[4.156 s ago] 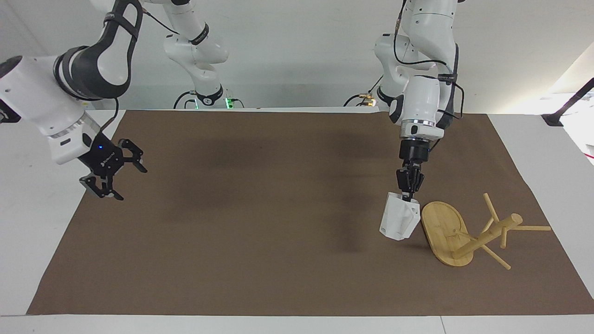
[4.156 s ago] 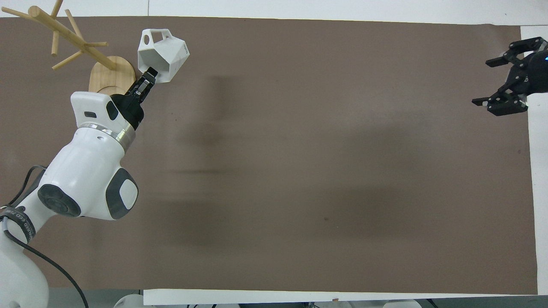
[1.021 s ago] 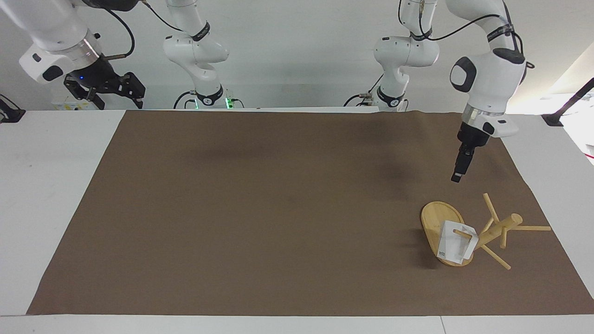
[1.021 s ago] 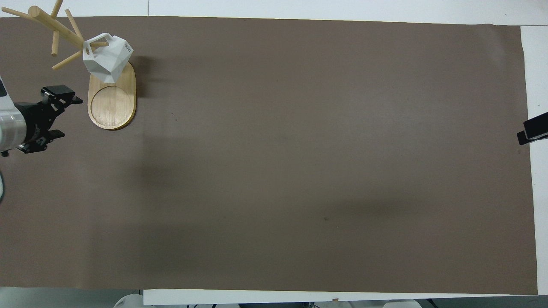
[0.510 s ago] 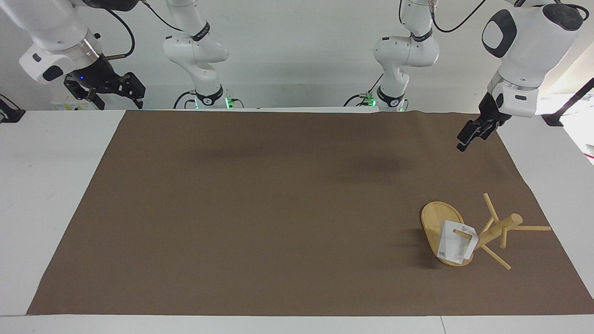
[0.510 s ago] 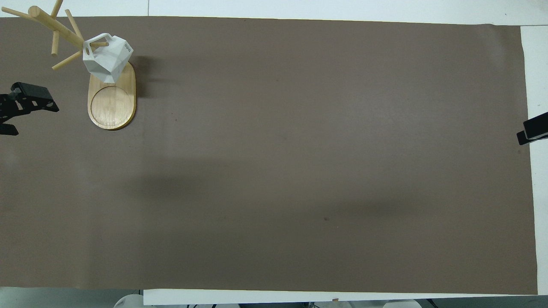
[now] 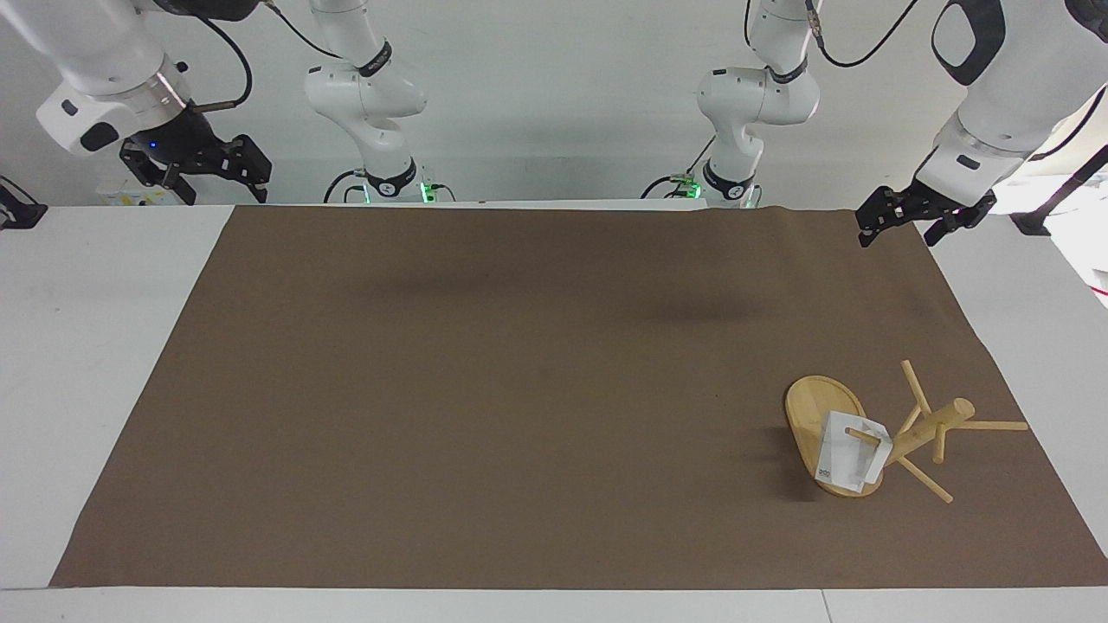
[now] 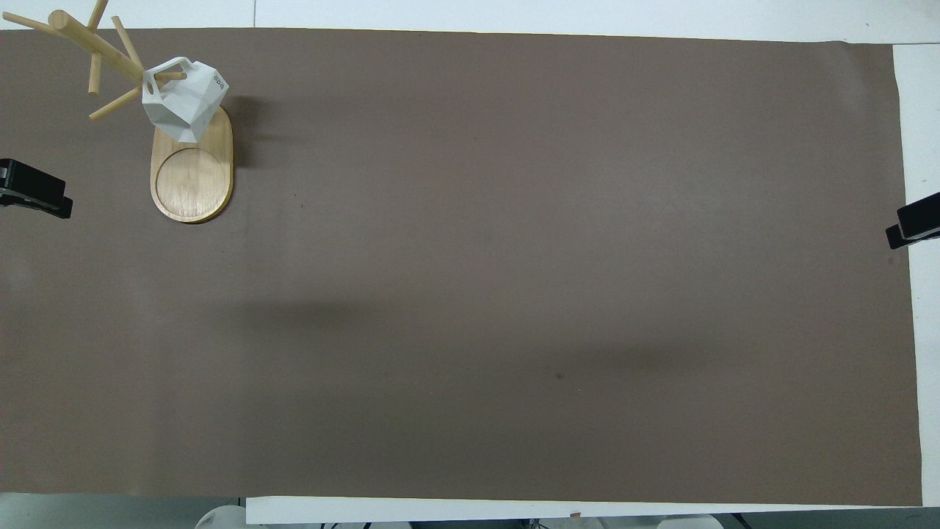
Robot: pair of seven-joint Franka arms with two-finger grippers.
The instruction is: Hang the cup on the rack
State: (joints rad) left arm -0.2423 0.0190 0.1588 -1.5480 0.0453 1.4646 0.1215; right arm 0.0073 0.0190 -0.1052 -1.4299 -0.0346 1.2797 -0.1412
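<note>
The white faceted cup (image 7: 851, 456) hangs by its handle on a low peg of the bamboo rack (image 7: 924, 431), over the rack's oval base (image 7: 809, 408). The rack stands at the left arm's end of the brown mat. In the overhead view the cup (image 8: 183, 101) sits over the end of the base (image 8: 192, 180) that is farther from the robots. My left gripper (image 7: 898, 234) is open and empty, raised over the mat's edge at its own end, well away from the rack. One of its fingers (image 8: 33, 195) shows in the overhead view. My right gripper (image 7: 221, 183) is open and empty, waiting high over the white table at its own end.
The brown mat (image 7: 485, 389) covers most of the white table (image 7: 86, 346). A black stand foot (image 7: 1034, 223) sits on the table near the left arm's corner. The right gripper's finger (image 8: 914, 222) shows at the overhead view's edge.
The left gripper, which held the cup beside the rack earlier, has let it go on a peg and pulled up and back toward the robots' edge, fingers now spread. The cup stays put.
</note>
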